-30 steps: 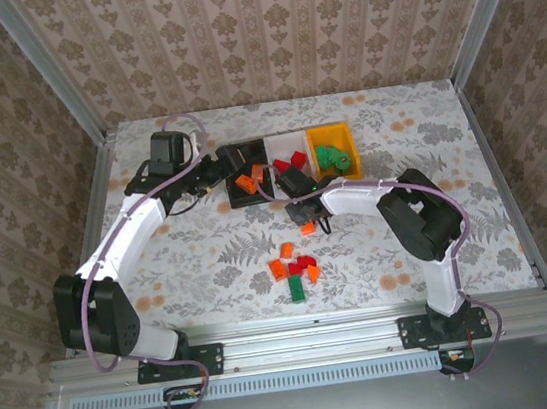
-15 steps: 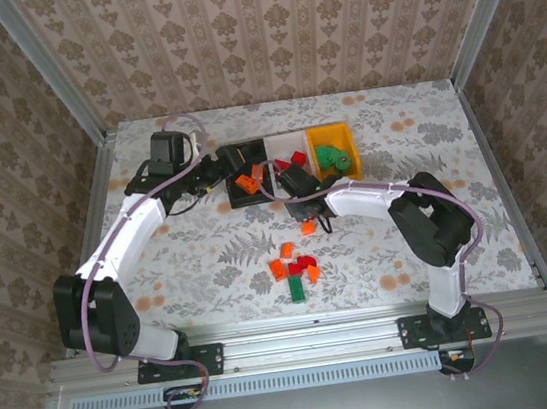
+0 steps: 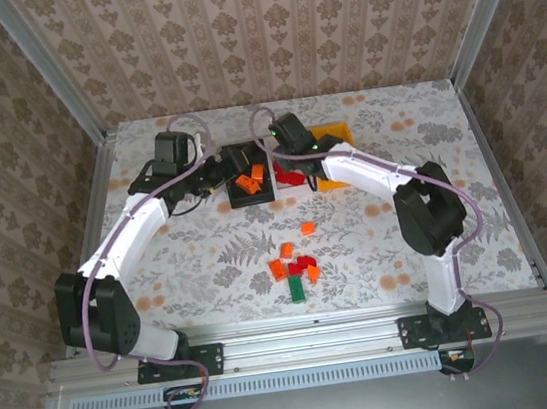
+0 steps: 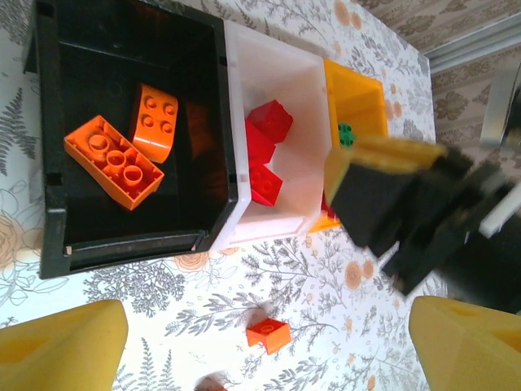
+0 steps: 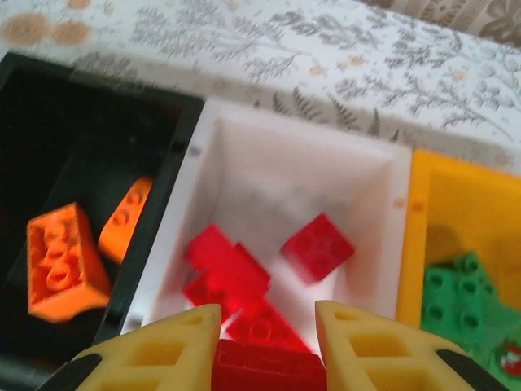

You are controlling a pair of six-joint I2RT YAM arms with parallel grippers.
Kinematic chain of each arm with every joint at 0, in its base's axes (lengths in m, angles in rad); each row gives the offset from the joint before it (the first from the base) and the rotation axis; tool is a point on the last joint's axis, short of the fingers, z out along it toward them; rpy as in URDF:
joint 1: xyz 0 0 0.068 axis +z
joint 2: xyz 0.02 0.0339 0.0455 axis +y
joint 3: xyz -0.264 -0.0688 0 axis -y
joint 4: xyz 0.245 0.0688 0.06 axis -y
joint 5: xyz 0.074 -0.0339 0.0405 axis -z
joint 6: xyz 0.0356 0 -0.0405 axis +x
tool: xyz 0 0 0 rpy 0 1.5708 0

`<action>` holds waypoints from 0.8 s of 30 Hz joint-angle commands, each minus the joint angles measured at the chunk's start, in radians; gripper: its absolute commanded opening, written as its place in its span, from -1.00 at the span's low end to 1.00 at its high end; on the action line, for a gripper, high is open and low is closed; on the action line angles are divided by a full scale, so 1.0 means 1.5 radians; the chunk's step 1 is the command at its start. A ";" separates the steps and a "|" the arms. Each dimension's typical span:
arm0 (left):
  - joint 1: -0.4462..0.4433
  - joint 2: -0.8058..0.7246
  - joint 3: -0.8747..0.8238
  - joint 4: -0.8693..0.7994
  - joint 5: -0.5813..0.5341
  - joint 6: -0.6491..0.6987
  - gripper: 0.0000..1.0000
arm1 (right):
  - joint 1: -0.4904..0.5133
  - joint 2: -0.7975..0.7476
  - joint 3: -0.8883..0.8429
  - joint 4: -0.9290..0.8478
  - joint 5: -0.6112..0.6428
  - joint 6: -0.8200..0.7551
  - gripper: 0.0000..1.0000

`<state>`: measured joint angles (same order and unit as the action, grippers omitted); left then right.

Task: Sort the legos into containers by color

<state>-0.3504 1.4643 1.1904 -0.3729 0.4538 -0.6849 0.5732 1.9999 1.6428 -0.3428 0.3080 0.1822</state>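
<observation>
Right gripper [image 5: 269, 318], moved from mid-table toward 12 o'clock, above white rectangular plastic bin [image 5: 277, 175], jaws narrow on small red plastic brick [image 5: 269, 366], release judged next; left gripper [image 4: 269, 330] wide, empty, near black plastic bin [image 4: 49, 122]; loose red, orange, green bricks [image 3: 297, 270] remain at 6 o'clock

White links [image 3: 128, 234], blk joints [image 3: 427, 220], purple cable [image 3: 89, 320], yellow fingers [image 5: 163, 358].

Even, bright lighting; wrist views show motion blur and soft shadows.
</observation>
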 commanded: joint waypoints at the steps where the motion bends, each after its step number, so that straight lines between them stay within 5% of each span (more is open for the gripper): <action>1: -0.005 0.009 -0.002 -0.003 0.015 0.004 0.84 | -0.017 0.067 0.063 -0.064 -0.008 -0.012 -0.38; 7: -0.007 0.012 -0.002 0.001 0.020 0.002 0.84 | -0.030 0.111 0.130 -0.092 -0.027 -0.014 -0.14; 14: -0.011 0.018 -0.001 0.001 0.024 0.001 0.84 | -0.028 0.036 0.095 -0.078 -0.025 -0.014 0.12; 24: -0.101 0.036 0.037 -0.080 -0.060 0.074 0.82 | -0.014 -0.251 -0.234 0.003 0.001 0.094 0.05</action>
<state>-0.4473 1.4963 1.1984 -0.4145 0.4267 -0.6506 0.5552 1.7309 1.4284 -0.3676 0.2813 0.2375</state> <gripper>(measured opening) 0.913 0.528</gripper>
